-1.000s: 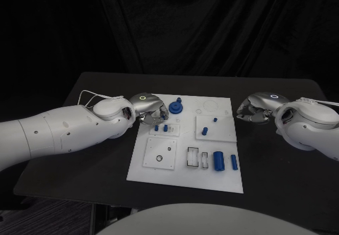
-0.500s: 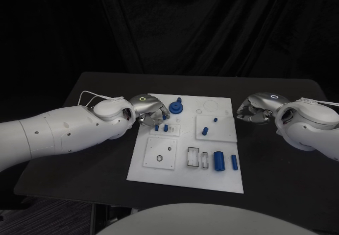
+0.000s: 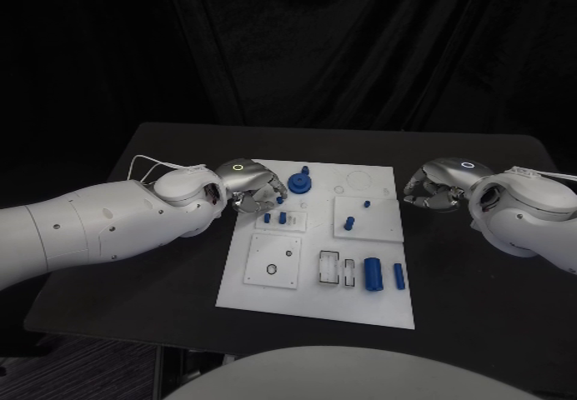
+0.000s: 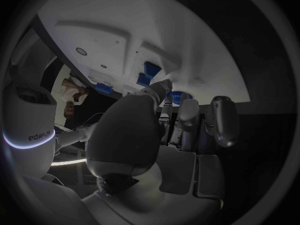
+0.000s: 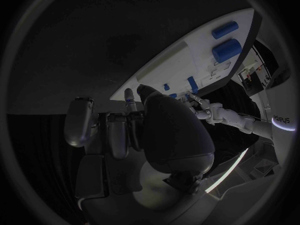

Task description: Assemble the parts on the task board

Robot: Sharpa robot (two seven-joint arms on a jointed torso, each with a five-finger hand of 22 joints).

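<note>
1. Two robot hands sit at the sides of the white board [image 3: 315, 304], which lies in the middle of the black surface [image 3: 144, 275].
2. The left robot hand [image 3: 250, 190] is at the board's left edge, near the far corner. Its fingers are curled in beside a round blue knob [image 3: 299, 182], but I cannot tell if it holds anything.
3. The right robot hand [image 3: 435, 187] is just off the board's right edge, over the black surface. Its fingers are curled in, and nothing shows in them.
4. The blue knob stands near the far left corner of the board.
5. A small raised white square [image 3: 280, 221] near the left robot hand has two small blue pegs [image 3: 283, 217] standing in it.
6. Another raised white square [image 3: 367, 219] to its right has one blue peg [image 3: 348, 222] in it and a tiny blue bit [image 3: 367, 203] near its far edge.
7. A bigger white square [image 3: 273, 260] on the near left has a small dark ring hole [image 3: 271, 269] in it.
8. Two white open frames [image 3: 328, 267] lie next to that square, toward the middle.
9. Two blue rollers lie on the near right of the board, a thick one [image 3: 373, 274] and a thin one [image 3: 399, 276], side by side.
</note>
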